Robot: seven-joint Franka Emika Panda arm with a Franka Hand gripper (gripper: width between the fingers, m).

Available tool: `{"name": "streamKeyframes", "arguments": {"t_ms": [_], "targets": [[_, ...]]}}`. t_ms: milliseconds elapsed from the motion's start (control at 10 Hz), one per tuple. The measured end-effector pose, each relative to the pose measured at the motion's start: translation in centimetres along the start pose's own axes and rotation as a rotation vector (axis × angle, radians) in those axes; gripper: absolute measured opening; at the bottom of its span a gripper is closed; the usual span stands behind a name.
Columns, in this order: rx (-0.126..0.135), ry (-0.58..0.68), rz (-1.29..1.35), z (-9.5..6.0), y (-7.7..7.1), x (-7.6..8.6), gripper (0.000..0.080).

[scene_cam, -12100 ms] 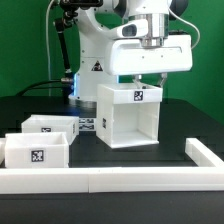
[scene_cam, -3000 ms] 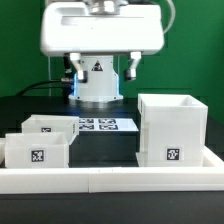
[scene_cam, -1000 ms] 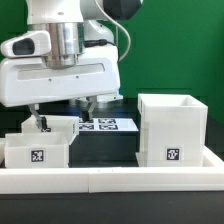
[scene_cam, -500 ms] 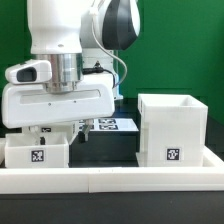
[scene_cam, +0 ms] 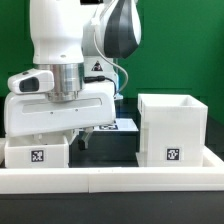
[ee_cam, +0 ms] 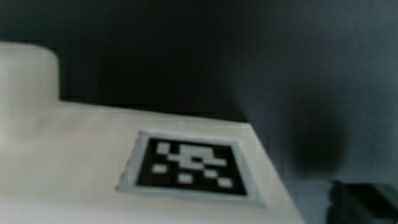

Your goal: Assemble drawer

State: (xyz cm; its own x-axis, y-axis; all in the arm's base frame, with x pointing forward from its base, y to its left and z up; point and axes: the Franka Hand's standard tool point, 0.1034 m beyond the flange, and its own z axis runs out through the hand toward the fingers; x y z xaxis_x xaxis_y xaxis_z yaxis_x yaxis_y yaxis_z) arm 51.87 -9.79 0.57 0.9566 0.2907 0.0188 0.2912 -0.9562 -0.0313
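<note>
Little of the assembly looks done. The drawer case (scene_cam: 170,125) stands alone at about four o'clock in the exterior view, open side up and with nothing slid into it. The front drawer box (scene_cam: 38,155) sits well apart from it at about eight o'clock. Both are close behind the white rail (scene_cam: 110,180) that runs along the near edge of the dark counter (scene_cam: 110,148). I judge that picking up a box, carrying it to the case and seating it all remain, then the same for any second box. The gripper (scene_cam: 60,136) hangs low over the right end of the front drawer box, under the arm's broad white hand housing (scene_cam: 60,100). One dark finger (scene_cam: 86,136) shows well off to the three o'clock side of the hand's middle, so the fingers seem spread apart and clamped on nothing, though the other finger is hidden and I cannot be sure. The exterior view gives the layout, including the marker board (scene_cam: 128,124) lying flat toward the back between hand and case, yet the housing blocks what lies beneath the hand. The wrist view supplies that: very close and blurred, a white drawer part (ee_cam: 89,130) bearing a black-and-white tag (ee_cam: 187,165) against a dark ground, probably the front box, but nothing of the case or the rail.
</note>
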Motion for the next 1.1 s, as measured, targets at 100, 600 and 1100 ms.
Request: {"name": "streamKeyframes", "arguments": {"t_ms": [100,600,1100], "targets": [[0.000,0.000,-0.001,0.00,-0.01,0.00,0.0447],[0.000,0.000,-0.002,-0.01,-0.01,0.01,0.0041],[-0.002,0.001,-0.049,-0.85,-0.84,0.05,0.0041]]}}
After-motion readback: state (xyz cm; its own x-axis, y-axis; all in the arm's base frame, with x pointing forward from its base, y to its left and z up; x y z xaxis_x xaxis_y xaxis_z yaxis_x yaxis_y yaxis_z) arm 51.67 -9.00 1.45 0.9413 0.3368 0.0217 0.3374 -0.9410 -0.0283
